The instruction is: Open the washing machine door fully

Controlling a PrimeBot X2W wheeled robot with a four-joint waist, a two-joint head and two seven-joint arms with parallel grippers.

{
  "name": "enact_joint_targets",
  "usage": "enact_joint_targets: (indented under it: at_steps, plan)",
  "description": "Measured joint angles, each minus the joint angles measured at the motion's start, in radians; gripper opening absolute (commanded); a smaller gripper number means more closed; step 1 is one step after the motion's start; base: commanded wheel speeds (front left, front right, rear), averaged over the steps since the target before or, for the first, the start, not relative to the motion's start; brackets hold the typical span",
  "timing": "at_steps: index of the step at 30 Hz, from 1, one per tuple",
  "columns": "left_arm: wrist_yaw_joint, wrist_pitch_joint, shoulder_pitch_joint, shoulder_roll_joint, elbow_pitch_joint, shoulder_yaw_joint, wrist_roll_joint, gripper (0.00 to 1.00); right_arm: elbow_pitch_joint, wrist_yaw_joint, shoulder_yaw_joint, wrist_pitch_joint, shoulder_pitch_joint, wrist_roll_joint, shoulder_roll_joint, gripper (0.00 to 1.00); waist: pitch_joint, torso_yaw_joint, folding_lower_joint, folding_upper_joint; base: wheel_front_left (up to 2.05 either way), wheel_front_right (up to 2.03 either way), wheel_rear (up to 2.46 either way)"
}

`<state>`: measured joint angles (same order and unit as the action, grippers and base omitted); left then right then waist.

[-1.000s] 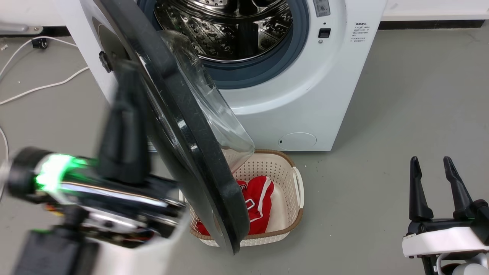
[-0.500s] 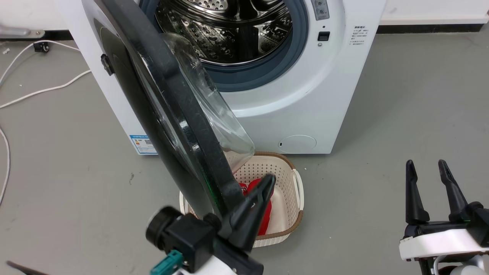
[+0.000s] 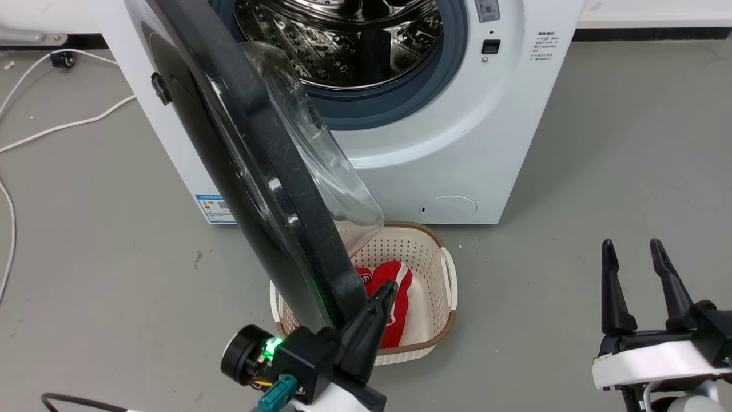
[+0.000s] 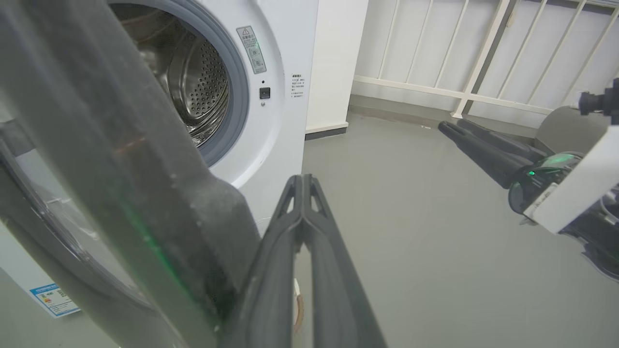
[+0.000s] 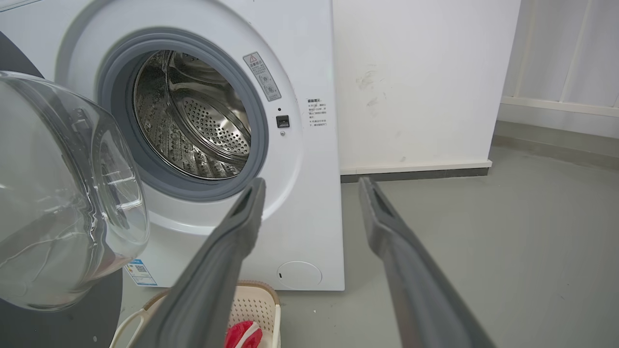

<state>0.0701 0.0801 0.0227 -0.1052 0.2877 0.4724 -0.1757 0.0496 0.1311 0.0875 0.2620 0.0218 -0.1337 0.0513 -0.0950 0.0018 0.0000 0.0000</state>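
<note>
The left end effector [image 3: 389, 289], fingers together on nothing, sits just beside the free rim of the washing machine door [image 3: 274, 171], on its glass side. The half-open door lies leftward of it; the right end effector [image 3: 631, 246], fingers apart, is well away.

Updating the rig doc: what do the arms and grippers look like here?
The left gripper and right gripper each have two long, tapered matte-black fingers. The left wrist carries a round black module with a green light, a teal plug and a thin black cable. The right wrist has a smooth white shell over black parts.
</note>
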Motion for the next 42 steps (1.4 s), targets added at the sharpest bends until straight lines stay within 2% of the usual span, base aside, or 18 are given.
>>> enact_joint_targets:
  at_steps: [10,20,26,35,42]
  plan:
    - [-0.035,-0.086,-0.028,0.021,-0.075,-0.016,0.013,0.00,0.009,0.000,0.000,-0.003,0.000,-0.008,0.000,1.00,-0.011,-0.011,0.0000,0.0000,0.00,0.00,0.00]
    - [-0.088,-0.112,0.024,0.022,-0.038,-0.029,0.012,0.00,0.008,0.000,0.006,-0.009,-0.001,-0.009,0.000,1.00,-0.010,0.029,0.0000,0.0000,0.00,0.00,0.00]
    - [-0.121,-0.121,0.070,0.015,-0.001,-0.048,0.011,0.00,-0.012,0.000,0.011,-0.022,-0.004,-0.002,0.000,1.00,-0.011,0.101,0.0000,0.0000,0.00,0.00,0.00]
    - [-0.169,-0.142,0.103,0.013,0.015,-0.079,0.005,0.00,-0.039,0.000,0.011,-0.052,-0.008,0.010,0.000,1.00,-0.018,0.250,0.0000,0.0000,0.00,0.00,0.00]
    - [-0.202,-0.164,0.115,-0.005,0.002,-0.148,-0.012,0.00,-0.047,0.000,0.003,-0.068,-0.007,0.011,-0.001,1.00,-0.023,0.342,0.0000,0.0000,0.00,0.00,0.00]
